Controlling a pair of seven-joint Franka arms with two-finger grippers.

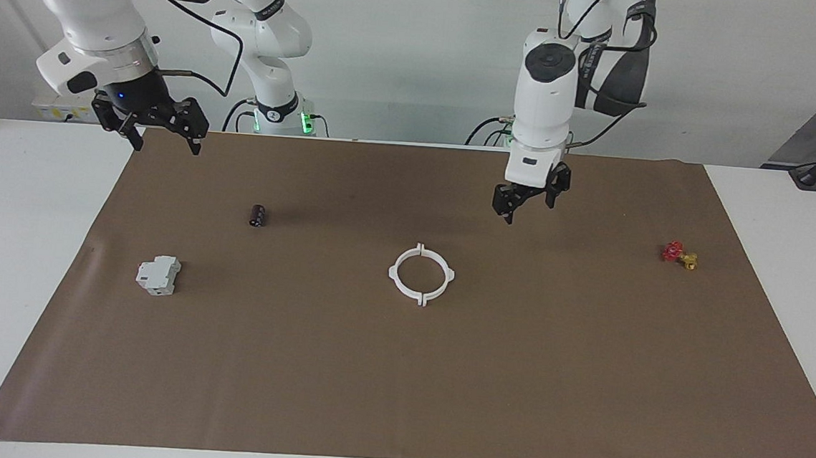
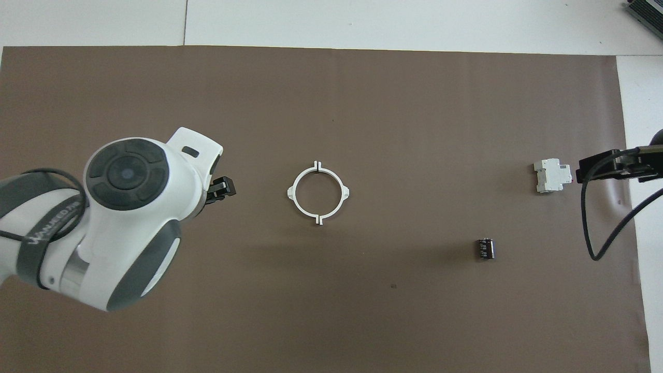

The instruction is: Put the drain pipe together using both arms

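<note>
The drain pipe's two white half-ring arcs (image 1: 395, 274) lie flat in the middle of the brown mat, end tabs together, forming a closed ring (image 2: 291, 193). My left gripper (image 1: 529, 207) hangs open and empty above the mat, off the ring toward the left arm's end; in the overhead view (image 2: 224, 187) only its tips show past the arm's wrist. My right gripper (image 1: 164, 146) is open and empty, raised over the mat's corner at the right arm's end, well away from the ring; it also shows in the overhead view (image 2: 595, 167).
A white boxy block (image 1: 158, 275) (image 2: 552, 175) and a small black cylinder (image 1: 258, 215) (image 2: 485, 248) lie on the mat toward the right arm's end. A small red and yellow part (image 1: 679, 255) lies toward the left arm's end. The brown mat (image 1: 397, 386) covers most of the white table.
</note>
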